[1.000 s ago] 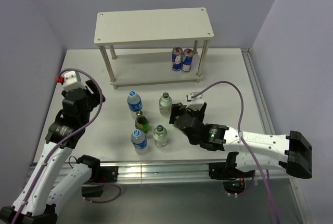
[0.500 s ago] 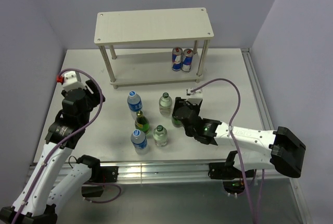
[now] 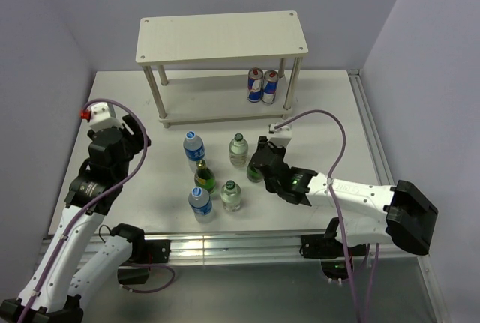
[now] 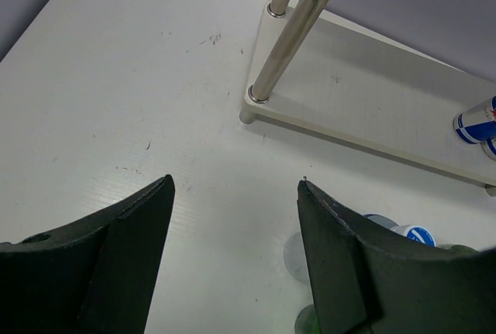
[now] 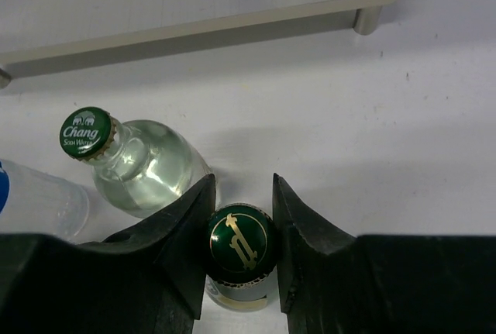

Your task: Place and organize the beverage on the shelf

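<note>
A white table carries a pale wooden two-tier shelf at its far side, its top board bare and a pair of red-and-blue cans standing side by side at the right end of the lower board. In front of the shelf, on the open tabletop, six bottles stand upright in a loose cluster. The right arm reaches in from the near right, and its right gripper is closed around a green-capped bottle, one finger pressed to each side of the neck with no gap showing; the bottle still stands on the table. Just to its left is a clear soda bottle with a green cap. Further left stand a blue-capped water bottle and a dark green bottle, with a second water bottle and a second clear glass bottle nearest the arms. The left gripper hangs over bare table well left of the cluster, near the shelf's front left leg, its fingers spread wide and holding nothing
</note>
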Motion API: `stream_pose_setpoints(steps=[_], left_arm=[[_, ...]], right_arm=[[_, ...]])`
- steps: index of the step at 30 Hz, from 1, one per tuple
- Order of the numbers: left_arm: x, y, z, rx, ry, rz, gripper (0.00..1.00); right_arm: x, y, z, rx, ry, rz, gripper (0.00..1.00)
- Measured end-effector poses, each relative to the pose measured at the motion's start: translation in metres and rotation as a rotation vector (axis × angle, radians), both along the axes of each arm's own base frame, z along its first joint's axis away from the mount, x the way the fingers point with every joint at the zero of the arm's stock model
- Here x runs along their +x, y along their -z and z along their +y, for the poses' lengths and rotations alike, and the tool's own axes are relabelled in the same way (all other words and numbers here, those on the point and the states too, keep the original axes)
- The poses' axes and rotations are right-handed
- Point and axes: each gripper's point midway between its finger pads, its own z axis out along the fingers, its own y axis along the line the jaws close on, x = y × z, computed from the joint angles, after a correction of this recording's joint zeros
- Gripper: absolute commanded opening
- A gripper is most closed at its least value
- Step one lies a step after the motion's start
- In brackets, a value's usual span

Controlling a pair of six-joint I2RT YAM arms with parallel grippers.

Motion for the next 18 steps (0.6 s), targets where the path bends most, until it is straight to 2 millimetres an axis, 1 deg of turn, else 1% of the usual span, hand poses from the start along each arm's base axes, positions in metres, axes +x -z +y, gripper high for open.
stream_pose_setpoints(steps=[6, 9, 10, 12, 15, 17, 18], left_arm=[[0.0, 0.0, 0.004, -0.001, -0.012, 0.0, 0.71], [0.0, 0.0, 0.005, -0.004, -0.014, -0.001, 0.71], [0.0, 0.0, 0.005, -0.005, -0.015, -0.002, 0.71], [0.0, -0.001, 0.005, -0.007, -0.012, -0.005, 0.71], [0.0, -0.003, 0.005, -0.012, -0.01, -0.013, 0.71], [0.0, -0.004, 0.006, -0.015, -0.013, -0.016, 0.71], [0.0, -0.004, 0.007, -0.015, -0.016, -0.016, 0.71]], right_arm=[[-0.005, -0.005, -0.005, -0.094, -0.015, 0.059, 0.0], [-0.004, -0.024, -0.006, -0.133, -0.022, 0.066, 0.0], [-0.002, -0.035, -0.004, -0.135, -0.023, 0.057, 0.0], [0.003, -0.064, 0.0, -0.123, -0.025, 0.024, 0.0], [0.01, -0.111, 0.006, -0.092, -0.025, -0.04, 0.0], [0.015, -0.149, 0.008, -0.071, -0.026, -0.092, 0.0], [0.017, -0.163, 0.008, -0.065, -0.026, -0.111, 0.0]])
